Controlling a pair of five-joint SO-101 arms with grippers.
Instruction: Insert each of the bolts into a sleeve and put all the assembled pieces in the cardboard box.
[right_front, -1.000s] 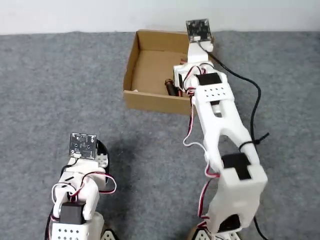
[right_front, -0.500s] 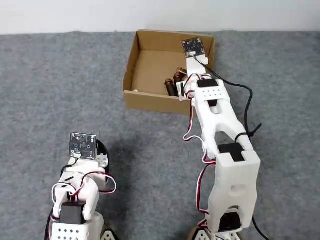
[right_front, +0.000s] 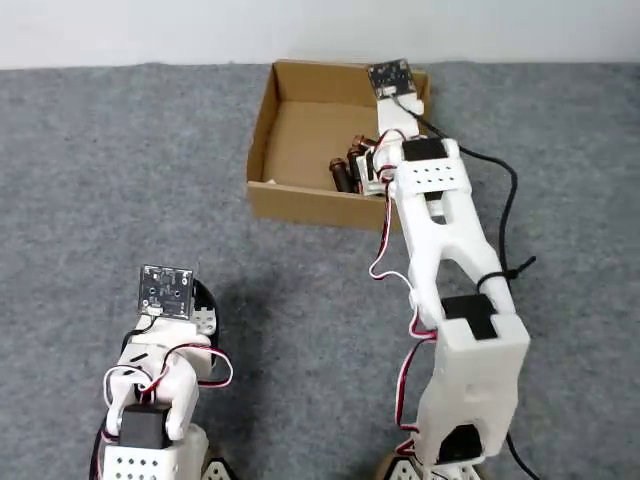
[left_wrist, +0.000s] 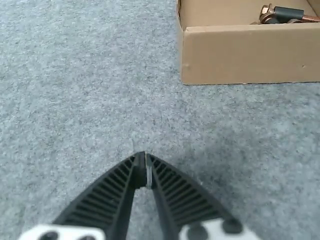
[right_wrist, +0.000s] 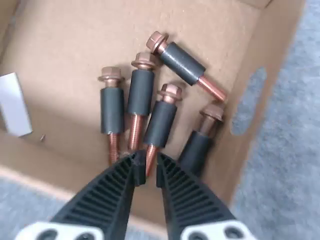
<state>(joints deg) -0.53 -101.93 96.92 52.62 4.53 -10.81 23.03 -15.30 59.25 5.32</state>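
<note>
Copper bolts (right_wrist: 162, 117), five in all and each sheathed in a black sleeve (right_wrist: 113, 110), lie clustered in a corner of the cardboard box (right_front: 300, 205), where the task wants them. The right gripper (right_wrist: 146, 162) hangs just over them, jaws narrowly parted, apparently gripping nothing. The left gripper (left_wrist: 145, 167), clamped shut and empty, rests over the grey carpet (left_wrist: 75, 75), seemingly with no work left.
</note>
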